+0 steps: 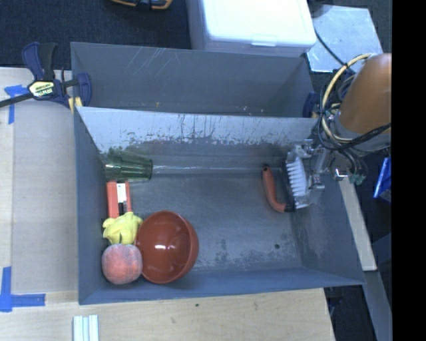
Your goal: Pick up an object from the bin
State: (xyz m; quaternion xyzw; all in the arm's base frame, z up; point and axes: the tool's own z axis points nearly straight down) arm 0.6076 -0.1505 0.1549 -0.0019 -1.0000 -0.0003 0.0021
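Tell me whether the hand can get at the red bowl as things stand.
Probably yes. The hand is at the bin's right by the orange-handled brush; bare floor lies between it and the red bowl, whose top is uncovered.

Light's soft and comes from overhead, so you get an evenly lit bin [219, 233] floor with no hard-edged shadows anywhere. The only real hot spot inside is a small white glint on the inner curve of the red bowl [174, 256], a bit left of its middle. The white box [256, 20] past the far wall is blown out to flat white. The bin's far wall reads lighter than the floor, and the right wall sits darker. The orange cover [369, 86] on the arm carries a gentle sheen. Outside the bin's top-left corner it's nearly black.
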